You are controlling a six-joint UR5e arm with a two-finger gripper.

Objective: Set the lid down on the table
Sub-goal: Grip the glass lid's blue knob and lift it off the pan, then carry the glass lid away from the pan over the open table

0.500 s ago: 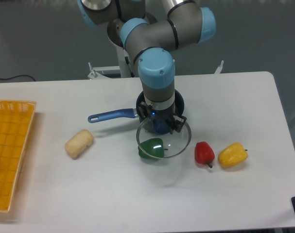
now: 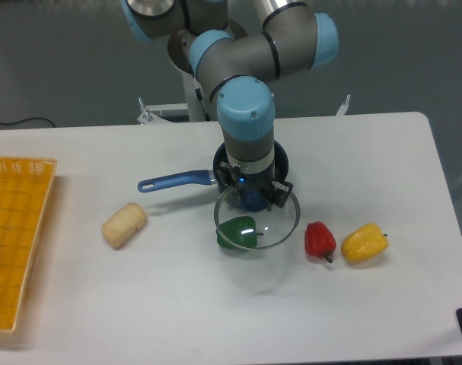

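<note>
One pincer [image 2: 253,199] clamped on the lid [image 2: 257,220] by its blue knob, above the table [image 2: 215,304]; no legible writing.

The gripper [image 2: 253,199] grips the blue knob of the lid [image 2: 276,224], held above the table [image 2: 215,304] over a green pepper [image 2: 237,231], just before the pan [image 2: 177,181].

A robotics lab: a white table [image 2: 383,152] before a plain grey backdrop, the arm's metal mount [image 2: 192,103] at twelve o'clock, a black cable [image 2: 17,122] trailing at ten o'clock
</note>
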